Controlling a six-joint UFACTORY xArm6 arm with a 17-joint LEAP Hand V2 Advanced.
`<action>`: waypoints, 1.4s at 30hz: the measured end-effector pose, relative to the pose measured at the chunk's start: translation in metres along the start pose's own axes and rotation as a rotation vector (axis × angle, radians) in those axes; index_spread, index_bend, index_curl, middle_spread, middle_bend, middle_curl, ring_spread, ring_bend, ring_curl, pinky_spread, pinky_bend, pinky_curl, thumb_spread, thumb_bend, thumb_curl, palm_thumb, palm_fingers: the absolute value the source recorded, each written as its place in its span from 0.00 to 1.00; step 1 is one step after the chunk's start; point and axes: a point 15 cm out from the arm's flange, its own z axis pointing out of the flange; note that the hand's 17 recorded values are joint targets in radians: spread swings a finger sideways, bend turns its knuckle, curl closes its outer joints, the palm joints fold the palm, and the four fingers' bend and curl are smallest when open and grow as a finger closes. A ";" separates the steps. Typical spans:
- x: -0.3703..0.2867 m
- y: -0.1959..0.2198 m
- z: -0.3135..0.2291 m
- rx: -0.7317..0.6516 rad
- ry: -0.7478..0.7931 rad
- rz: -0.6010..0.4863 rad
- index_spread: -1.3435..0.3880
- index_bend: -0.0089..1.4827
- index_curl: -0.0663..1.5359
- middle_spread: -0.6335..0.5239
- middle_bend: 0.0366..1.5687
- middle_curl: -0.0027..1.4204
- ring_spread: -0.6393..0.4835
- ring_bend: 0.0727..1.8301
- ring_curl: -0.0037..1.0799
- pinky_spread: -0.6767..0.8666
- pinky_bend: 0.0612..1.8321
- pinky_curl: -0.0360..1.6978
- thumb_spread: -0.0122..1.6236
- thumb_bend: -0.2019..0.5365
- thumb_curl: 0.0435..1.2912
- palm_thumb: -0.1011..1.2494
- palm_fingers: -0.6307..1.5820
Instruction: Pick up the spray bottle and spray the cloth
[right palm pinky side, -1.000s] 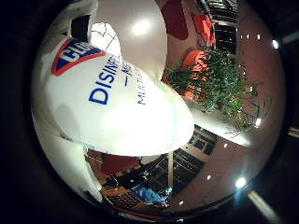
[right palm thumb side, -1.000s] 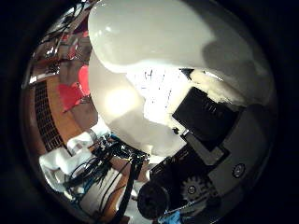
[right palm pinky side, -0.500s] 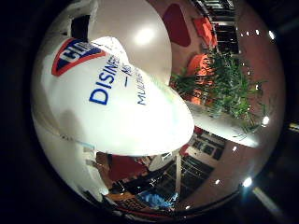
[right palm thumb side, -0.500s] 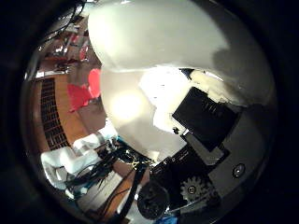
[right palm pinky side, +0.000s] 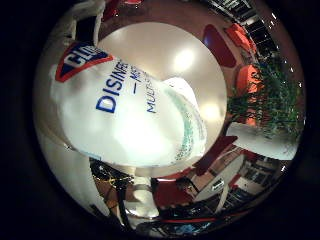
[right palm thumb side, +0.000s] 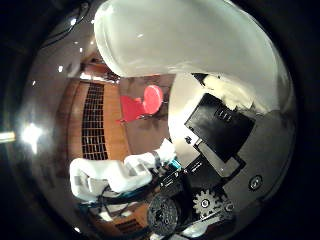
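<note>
The white spray bottle (right palm pinky side: 125, 105), with blue print and a red and blue label, fills much of the right little finger side palm view, close against the palm. In the right thumb side palm view its white body (right palm thumb side: 180, 40) curves over the picture. My hand (right palm thumb side: 225, 130) shows there as black and white finger parts curled against the bottle's side, with a geared part below them. The bottle is lifted, with the room behind it.
Behind the bottle are a green plant (right palm pinky side: 268, 100), orange-red seats (right palm pinky side: 243, 40) and bright ceiling lights. The right thumb side palm view shows a red chair (right palm thumb side: 142, 100), a wooden slatted wall (right palm thumb side: 92, 120) and the white arm (right palm thumb side: 115, 175).
The whole background has swung round in both views, so the hand has turned with the bottle. The bottle stays in the same place against the palm.
</note>
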 end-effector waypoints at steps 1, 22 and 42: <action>-0.005 -0.006 -0.001 0.025 -0.020 -0.003 0.66 0.78 0.50 0.48 0.87 0.44 0.42 0.80 0.57 0.31 0.54 0.81 0.48 0.25 0.65 0.85 0.82; -0.098 -0.025 0.104 0.168 -0.520 -0.087 0.66 0.78 0.50 0.48 0.88 0.44 0.42 0.80 0.57 0.31 0.54 0.81 0.47 0.25 0.66 0.85 0.82; -0.120 -0.008 0.180 0.295 -0.764 -0.137 0.66 0.77 0.51 0.48 0.88 0.44 0.43 0.80 0.57 0.32 0.54 0.81 0.45 0.25 0.67 0.84 0.82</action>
